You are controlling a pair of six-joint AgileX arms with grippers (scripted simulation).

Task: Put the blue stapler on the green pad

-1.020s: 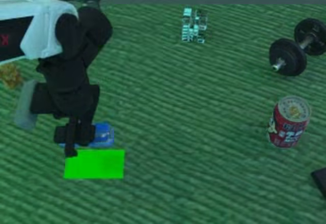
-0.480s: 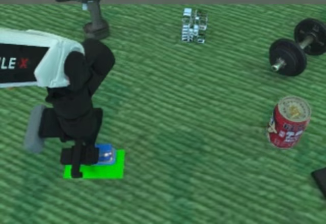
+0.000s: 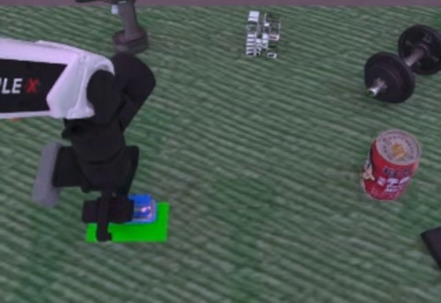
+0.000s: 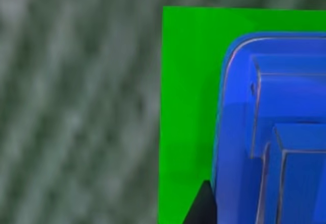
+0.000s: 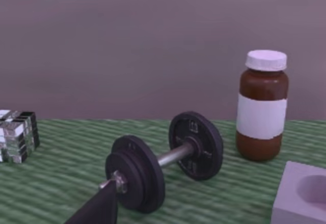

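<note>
Left gripper (image 3: 105, 211) had carried the blue stapler (image 3: 142, 207) from the carpet onto the green pad (image 3: 153, 231), jaws apparently clamped on it; release remained.

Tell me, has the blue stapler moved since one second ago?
Yes. The blue stapler went toward the top view's bottom edge, from the carpet beside the green pad onto it, under the left hand.

- The top view looks down at a slant from well above — only part of the carpet (image 3: 275, 179) fits in.
- The left wrist view faces down, very near the green pad (image 4: 186, 91) and blue stapler (image 4: 275, 132), which the top view shares.
- The right wrist view looks level and low across the carpet at the dumbbell (image 5: 165, 160) — also in the top view.
</note>
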